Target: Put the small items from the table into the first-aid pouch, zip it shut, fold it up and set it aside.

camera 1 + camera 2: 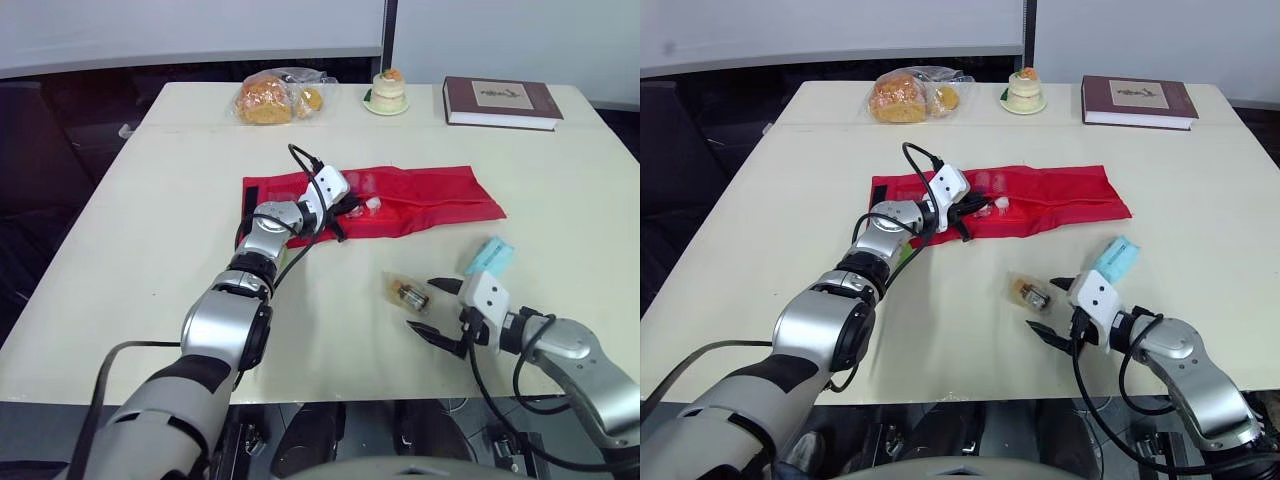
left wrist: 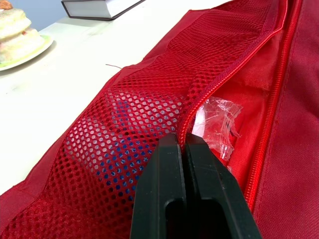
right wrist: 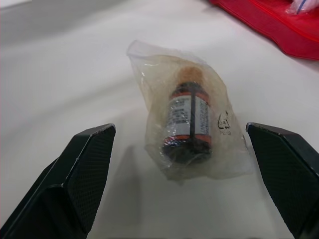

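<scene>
The red first-aid pouch point(image 1: 430, 200) lies unfolded at the centre of the frame on the counter point(image 1: 130, 260). The left jaws are pressed together on the zip edge of its mesh pocket point(image 2: 124, 129), holding it raised. At lower right, the bagged bottle point(image 3: 188, 122) lies untouched between the spread right jaws, with a teal packet point(image 1: 489, 256) just beyond. If the right jaws catch only loose plastic when they close, the bottle could slip. The thin mesh edge could also slide from the left pinch, shutting the opening.

left arm point(image 1: 226, 322): silver shells, black joints; right arm point(image 1: 580, 350): same; wrists point(image 1: 487, 295): white blocks; cables point(image 1: 318, 185): black loops; fingers point(image 3: 84, 169): black
</scene>
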You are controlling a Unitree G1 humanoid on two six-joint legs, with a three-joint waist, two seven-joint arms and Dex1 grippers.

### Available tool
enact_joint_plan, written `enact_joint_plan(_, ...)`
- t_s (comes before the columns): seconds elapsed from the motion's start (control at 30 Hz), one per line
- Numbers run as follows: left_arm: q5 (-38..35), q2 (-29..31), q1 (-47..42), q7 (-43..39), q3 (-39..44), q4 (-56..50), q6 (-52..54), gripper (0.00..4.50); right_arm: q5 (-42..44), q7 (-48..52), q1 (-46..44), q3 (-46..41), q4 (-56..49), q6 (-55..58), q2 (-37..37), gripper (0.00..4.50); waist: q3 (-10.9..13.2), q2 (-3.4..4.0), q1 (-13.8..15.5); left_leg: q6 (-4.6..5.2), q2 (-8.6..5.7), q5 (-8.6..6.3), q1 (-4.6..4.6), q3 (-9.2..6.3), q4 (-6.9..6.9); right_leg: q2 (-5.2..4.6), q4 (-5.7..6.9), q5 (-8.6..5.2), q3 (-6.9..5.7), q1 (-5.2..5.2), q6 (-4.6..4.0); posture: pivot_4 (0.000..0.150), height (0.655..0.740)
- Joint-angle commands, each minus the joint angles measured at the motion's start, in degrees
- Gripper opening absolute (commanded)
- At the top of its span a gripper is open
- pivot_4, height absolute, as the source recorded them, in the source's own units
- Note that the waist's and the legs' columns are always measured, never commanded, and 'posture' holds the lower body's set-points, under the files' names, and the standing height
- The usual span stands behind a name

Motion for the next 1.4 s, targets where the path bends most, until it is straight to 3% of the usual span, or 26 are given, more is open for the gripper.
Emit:
enact_joint_plan(0.03, 0.0, -0.2, -1.0, 0.0, 0.0, -1.0, -0.5, 0.00, 0.0, -0.7, -0.4, 0.0, -0.6, -1.1, 1.4, 3.95, 0.0, 0.00, 0.0, 0.00, 0.00, 0.00, 0.00, 0.00, 0.00, 0.00, 0.00, 0.00, 0.00, 0.00, 0.00, 0.150, 0.7289)
enact_joint_plan(0.1, 0.1, -0.4, -1.0, 0.0, -0.1, -1.0, -0.5, 0.00, -0.4, -0.4, -0.6, 0.2, -0.5, -1.3, 1.4, 3.12, 0.0, 0.00, 0.0, 0.00, 0.00, 0.00, 0.00, 0.00, 0.00, 0.00, 0.00, 0.00, 0.00, 0.00, 0.00, 0.150, 0.7289)
enact_joint_plan(0.17, 0.1, -0.6, -1.1, -0.1, -0.1, -0.9, -0.5, 0.00, -0.8, -0.2, -0.6, 0.2, -0.4, -1.4, 1.4, 2.01, 0.0, 0.00, 0.0, 0.00, -0.01, 0.00, 0.00, 0.00, 0.00, 0.00, 0.00, 0.00, 0.00, 0.00, 0.00, 0.150, 0.7289)
enact_joint_plan(0.27, 0.2, -0.9, -1.2, -0.1, -0.1, -0.9, -0.6, 0.00, -1.0, -0.3, -0.7, 0.1, -0.2, -1.3, 1.6, 0.85, 0.0, 0.00, 0.0, 0.00, -0.01, 0.00, 0.00, 0.00, 0.00, 0.00, 0.00, 0.00, -0.01, 0.00, 0.00, 0.150, 0.7289)
enact_joint_plan(0.4, 0.3, -1.0, -1.3, -0.2, 0.0, -0.9, -0.6, 0.00, 0.5, -2.6, -3.0, -1.3, -0.8, 1.2, 3.6, 0.78, 0.0, 0.00, -0.1, 0.00, -0.01, 0.00, 0.01, 0.00, 0.00, 0.00, 0.00, 0.00, -0.01, 0.00, 0.00, 0.150, 0.7289)
enact_joint_plan(0.47, 0.3, -1.1, -1.3, -0.2, 0.1, -0.9, -0.5, 0.00, 0.3, -4.8, -5.6, -1.7, -0.5, 3.4, 5.1, 0.32, 0.0, 0.01, 0.0, 0.00, 0.00, 0.00, 0.01, -0.02, 0.00, 0.01, 0.01, 0.00, -0.01, 0.00, 0.00, 0.150, 0.7289)
enact_joint_plan(0.63, 0.2, -1.4, -1.2, -0.5, 0.1, -1.0, -0.4, 0.00, -2.3, -15.1, -18.3, -1.0, 4.8, 12.6, 13.1, 0.32, 0.0, 0.00, -0.2, -0.01, 0.00, 0.01, 0.00, -0.01, -0.01, 0.01, 0.05, 0.00, 0.03, -0.06, -0.01, 0.150, 0.7289)
enact_joint_plan(0.9, -0.1, -1.5, -1.0, -0.9, 0.3, -1.5, -0.3, 0.00, -4.3, -23.6, -25.8, -2.4, 12.0, 14.0, 22.2, 0.32, 0.0, 0.02, -0.1, -0.03, -0.07, 0.02, -0.17, 0.08, -0.04, -0.03, 0.14, 0.01, 0.17, -0.32, -0.02, 0.150, 0.7289)
enact_joint_plan(1.2, -0.1, -1.0, -0.8, -1.2, 0.4, -1.6, -0.1, 0.00, -1.6, -13.2, -18.0, 3.8, -0.3, 21.0, 11.9, 0.32, 0.0, 0.04, -0.5, -0.03, -0.06, 0.01, -0.19, 0.05, -0.04, 0.00, 0.12, 0.01, 0.14, -0.32, -0.02, 0.150, 0.7289)
enact_joint_plan(1.23, -0.1, -1.0, -0.7, -1.3, 0.3, -1.6, -0.2, 0.00, -1.3, -12.5, -17.8, 4.2, -1.0, 21.6, 11.0, 0.82, 0.0, 0.04, -0.6, -0.03, -0.07, 0.01, -0.19, 0.08, -0.04, -0.01, 0.13, 0.01, 0.16, -0.32, -0.02, 0.150, 0.7289)
enact_joint_plan(1.27, -0.1, -1.0, -0.7, -1.3, 0.3, -1.7, -0.2, 0.00, -0.9, -11.9, -17.6, 4.3, -1.6, 22.1, 10.5, 0.93, 0.0, 0.04, -0.8, -0.02, -0.07, 0.01, -0.18, 0.08, -0.04, -0.01, 0.14, 0.01, 0.16, -0.32, -0.01, 0.150, 0.7289)
enact_joint_plan(1.4, 0.0, -1.0, -0.5, -1.5, 0.2, -1.7, -0.3, 0.00, -1.1, -12.0, -18.1, 4.2, -1.8, 21.7, 10.3, 2.67, 0.0, 0.04, -1.2, -0.02, -0.04, 0.01, -0.18, 0.04, -0.04, 0.01, 0.15, 0.01, 0.13, -0.32, -0.01, 0.150, 0.7289)
